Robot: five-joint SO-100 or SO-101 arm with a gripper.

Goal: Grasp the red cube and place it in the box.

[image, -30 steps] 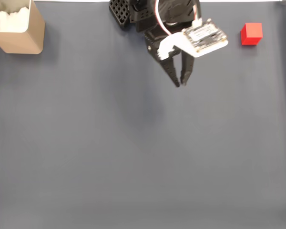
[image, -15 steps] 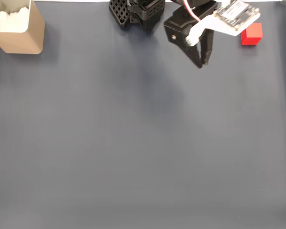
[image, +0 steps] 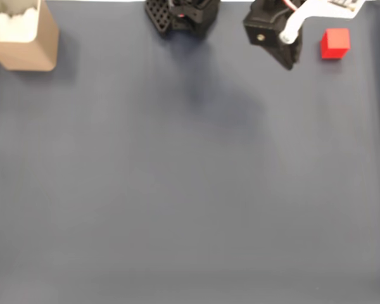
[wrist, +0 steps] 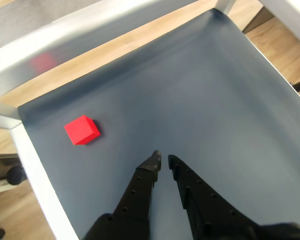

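Approach phase, nothing grasped yet. Gripper [wrist: 162,160] is empty, jaws nearly together with only a thin gap at the tips, so it will have to open before it can straddle anything. Cube [image: 335,43] sits flat on the dark mat [image: 190,190] at the top right of the fixed view, near the mat's corner; in the wrist view the cube [wrist: 82,130] is up and left of the fingertips, clearly apart from them, close to the metal frame [wrist: 35,165] that borders the mat. In the fixed view the gripper [image: 290,62] is just left of the cube, pointing down-right, off the cube's line, so I'd read this as the arm aligning over the target rather than descending. Box [image: 23,33] is at the far top-left corner, well apart from the cube, open top up with white lining visible, so the carry will span most of the mat's width. Arm base [image: 180,14] is at top centre between the two, which puts both within a sweep. Risk as I see it: the cube is close to the frame, so little room on that side for an open jaw.
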